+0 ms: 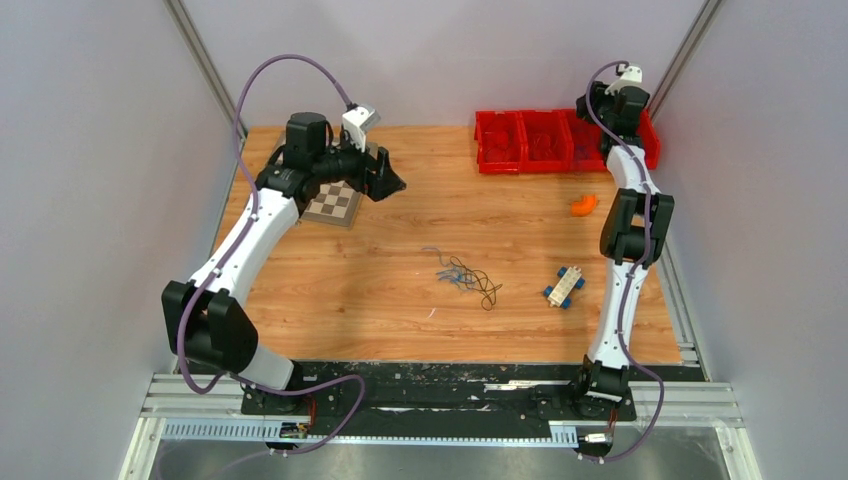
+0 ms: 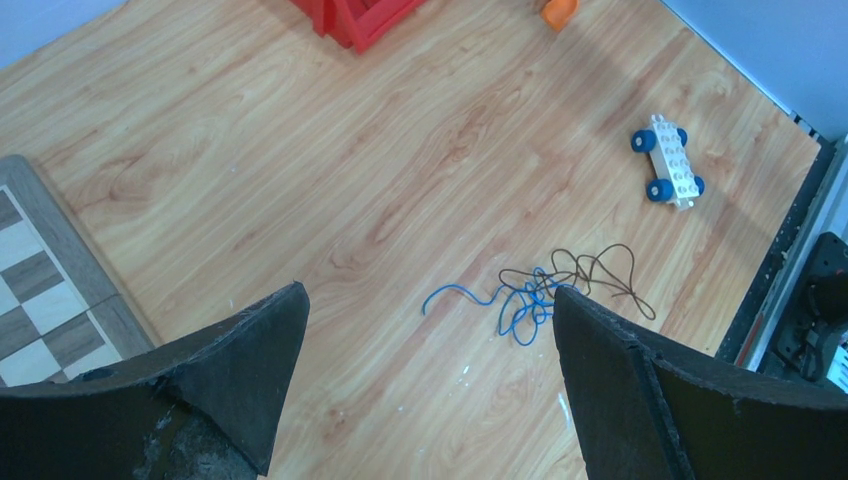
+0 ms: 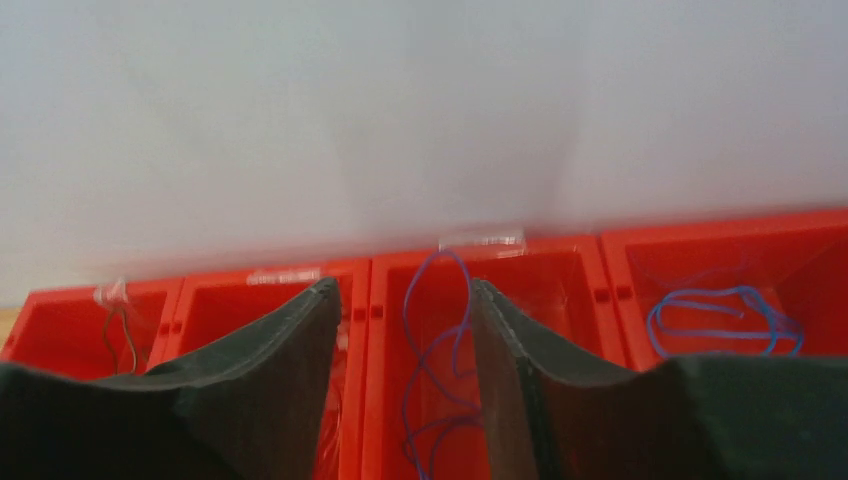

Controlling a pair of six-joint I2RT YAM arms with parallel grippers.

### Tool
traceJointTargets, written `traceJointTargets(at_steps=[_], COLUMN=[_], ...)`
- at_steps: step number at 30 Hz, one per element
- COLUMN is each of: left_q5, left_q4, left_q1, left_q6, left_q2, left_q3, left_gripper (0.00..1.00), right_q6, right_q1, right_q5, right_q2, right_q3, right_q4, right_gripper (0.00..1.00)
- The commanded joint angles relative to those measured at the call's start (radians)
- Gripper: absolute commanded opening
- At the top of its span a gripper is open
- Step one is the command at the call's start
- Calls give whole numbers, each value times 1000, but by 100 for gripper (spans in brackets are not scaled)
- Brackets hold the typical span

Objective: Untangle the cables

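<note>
Cables [image 1: 460, 274] lie tangled together on the wooden table [image 1: 380, 290].

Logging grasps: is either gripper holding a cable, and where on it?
Nothing is held. The left gripper and right gripper are both open; the blue cable lies in a red bin.

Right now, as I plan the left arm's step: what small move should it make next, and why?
Probably lower the left end effector toward the free tail of the blue cable. That tail sticks out of the tangle with the dark brown cable. The end effector hangs above, open and holding nothing, and the tail looks easiest to pinch alone.
</note>
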Motion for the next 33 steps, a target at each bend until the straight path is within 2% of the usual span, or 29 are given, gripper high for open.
traceJointTargets(at_steps=[1, 5, 8, 10, 13, 15, 19, 22, 26, 29, 33], left_q5=[16, 78, 102, 116, 161, 177, 126, 108, 87, 64, -8], left_q4=[-80, -227, -281, -285, -205, -138, -121, -114, -9, 64, 241], left_q1=[8, 9, 8, 8, 6, -4, -105, -164, -211, -251, -330], left_q6=[84, 172, 223, 242, 243, 254, 420, 556, 582, 597, 650], left_q2=[16, 79, 126, 138, 121, 100, 78, 69, 43, -7, -69], left_q3=[70, 162, 170, 140, 51, -10, -104, -171, -276, -371, -515], left_gripper=[100, 100, 100, 100, 100, 100, 100, 100, 100, 100, 100], right_q6=[-20, -145, -316, -422, -603, -714, -819, -817, -767, -714, -696], right_q1=[-25, -43, -40, -15, 46, 109, 282, 385, 494, 511, 511], right_q5=[-98, -251, -464, -552, -626, -624, -584, -577, -514, -474, -459], right_q2=[-149, -328, -481, -577, -735, -822, -937, -959, -886, -812, -729], right_q3=[-69, -214, -282, -337, -532, -675, -900, -1000, -1035, -1046, -1044], right_q4=[-32, -99, -329, -528, -737, -846, -934, -931, -916, -896, -892], right_gripper=[53, 70, 80, 86, 91, 91, 91, 88, 84, 82, 78])
